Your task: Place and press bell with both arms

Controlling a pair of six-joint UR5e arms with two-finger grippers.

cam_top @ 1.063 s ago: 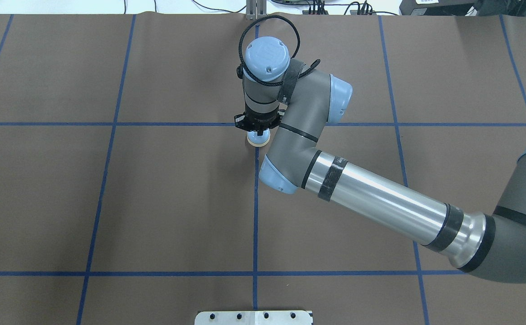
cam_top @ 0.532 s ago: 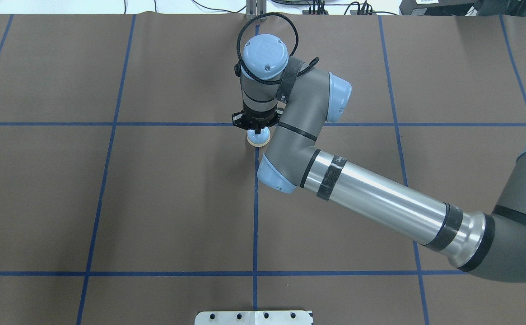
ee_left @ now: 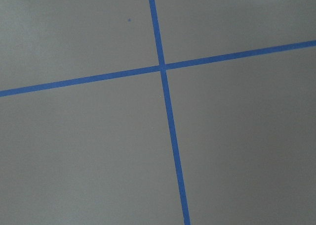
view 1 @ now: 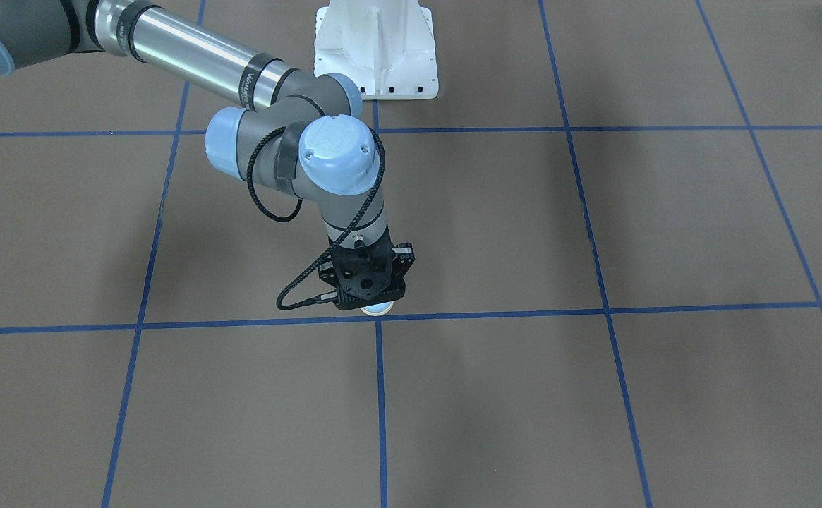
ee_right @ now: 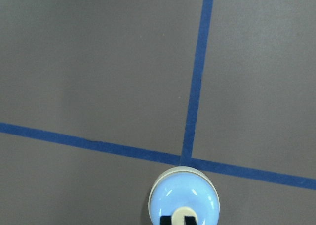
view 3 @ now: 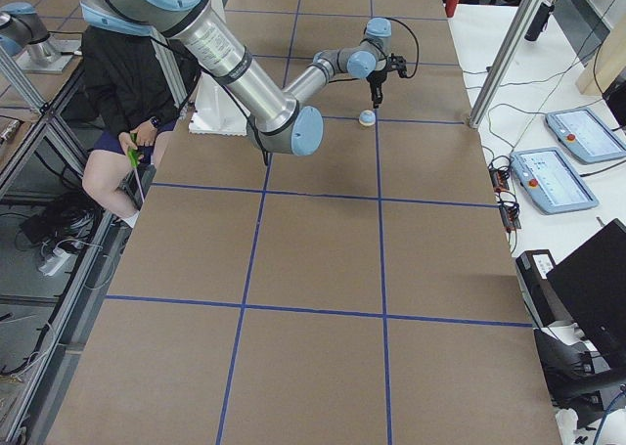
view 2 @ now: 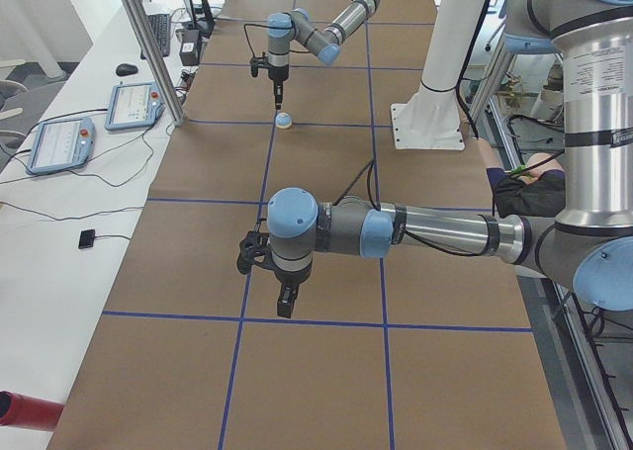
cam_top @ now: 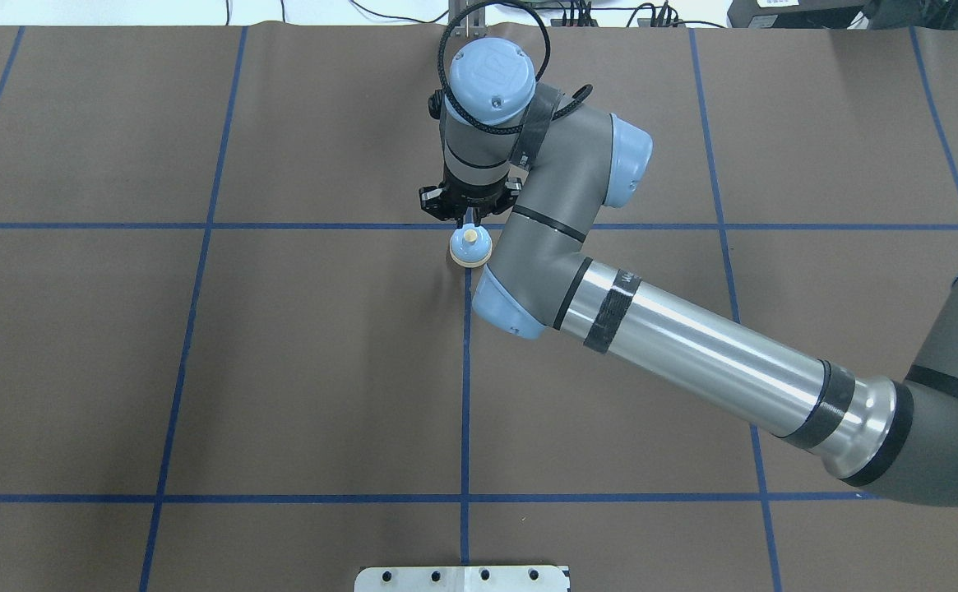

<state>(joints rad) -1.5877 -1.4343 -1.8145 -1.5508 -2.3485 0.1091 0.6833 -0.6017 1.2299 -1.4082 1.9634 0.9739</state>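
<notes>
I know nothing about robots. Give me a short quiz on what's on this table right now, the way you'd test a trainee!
1. True or false: the bell hangs in the air, clear of the table.
2. What is right above the bell's button? A) the right gripper B) a person's hand C) a cup
3. Fill in: the bell stands next to a crossing of ___ tape lines.

Key: 1 false, it stands on the table. 2 A. 3 blue.

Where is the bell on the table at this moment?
In the overhead view, the bell sits at the table's middle blue tape crossing, directly under the right gripper, which hangs just above its button.
</notes>
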